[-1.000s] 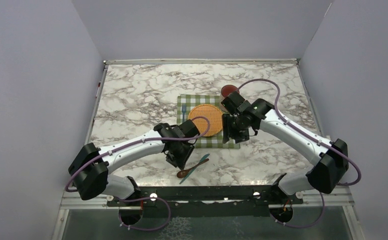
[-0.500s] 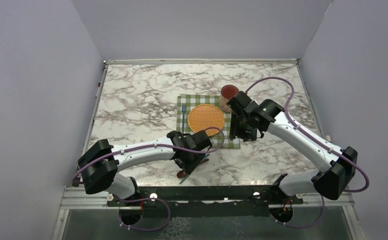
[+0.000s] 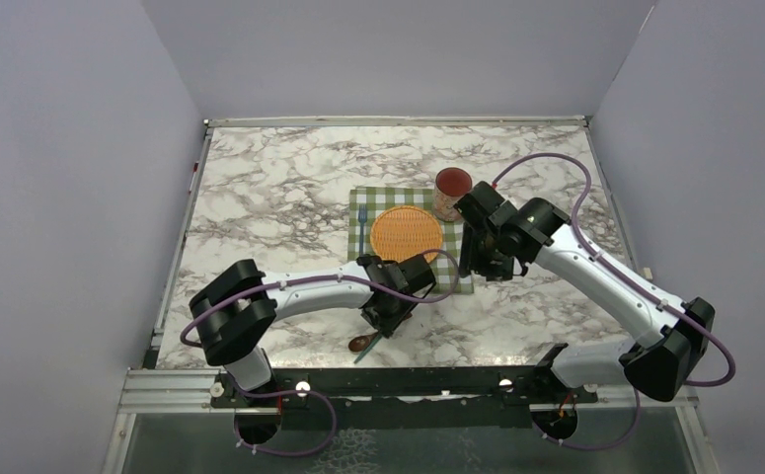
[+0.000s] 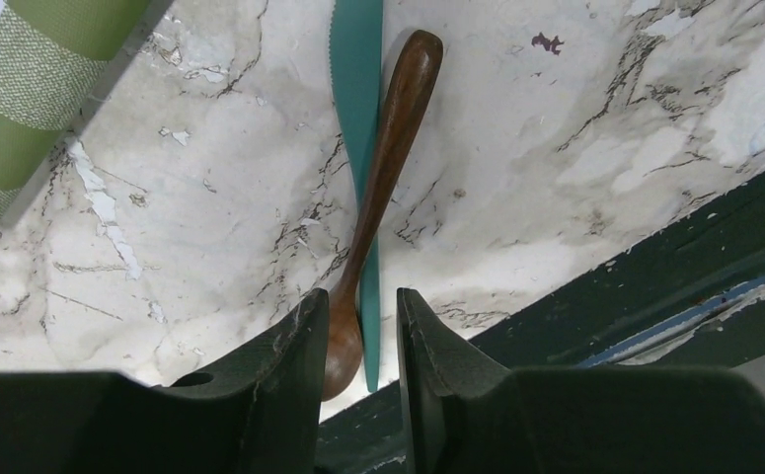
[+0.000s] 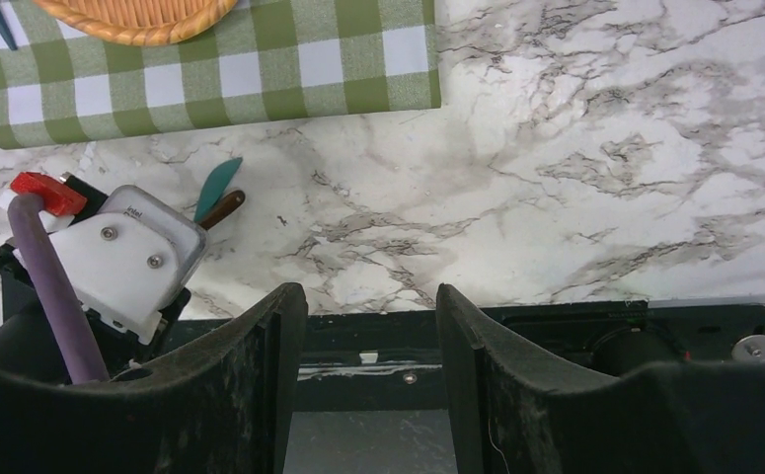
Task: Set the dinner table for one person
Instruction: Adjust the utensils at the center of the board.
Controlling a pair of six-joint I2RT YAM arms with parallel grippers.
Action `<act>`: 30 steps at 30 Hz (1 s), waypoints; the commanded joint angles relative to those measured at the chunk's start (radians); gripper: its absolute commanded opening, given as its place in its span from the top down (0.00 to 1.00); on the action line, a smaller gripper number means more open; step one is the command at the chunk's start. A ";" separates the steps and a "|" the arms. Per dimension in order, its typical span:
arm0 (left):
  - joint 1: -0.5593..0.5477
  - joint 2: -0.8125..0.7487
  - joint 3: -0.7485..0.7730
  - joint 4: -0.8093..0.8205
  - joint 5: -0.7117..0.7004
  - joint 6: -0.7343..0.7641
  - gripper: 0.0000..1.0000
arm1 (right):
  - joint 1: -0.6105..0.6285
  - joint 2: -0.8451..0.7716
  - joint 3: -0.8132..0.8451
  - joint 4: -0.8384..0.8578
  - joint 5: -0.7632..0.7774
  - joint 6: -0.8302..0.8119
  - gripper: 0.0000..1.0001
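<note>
On the marble dinner table lies a green-and-white checked cloth with an orange woven plate and a blue fork to its left. A red cup stands at the cloth's far right corner. A brown wooden spoon and a teal knife lie side by side near the front edge. My left gripper is open and low, its jaws on either side of the spoon's handle and the knife's middle. My right gripper is open and empty above the marble, right of the cloth.
The table's dark metal front frame runs just beyond the spoon and knife. In the right wrist view the left arm's white camera housing hides most of the two utensils. Grey walls enclose the table on three sides.
My left gripper has moved right, coming down over the spoon and knife. My right gripper has drawn back to the right, off the plate's edge.
</note>
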 commanded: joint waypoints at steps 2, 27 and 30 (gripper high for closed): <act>-0.004 0.031 0.020 0.014 -0.025 0.026 0.66 | 0.003 -0.042 0.010 -0.008 0.027 0.030 0.45; -0.004 0.090 0.006 0.048 0.024 0.012 0.88 | 0.003 -0.062 0.017 -0.015 0.048 0.017 0.45; -0.004 0.084 0.029 0.028 0.014 0.017 0.93 | 0.003 -0.064 0.008 -0.010 0.046 0.017 0.46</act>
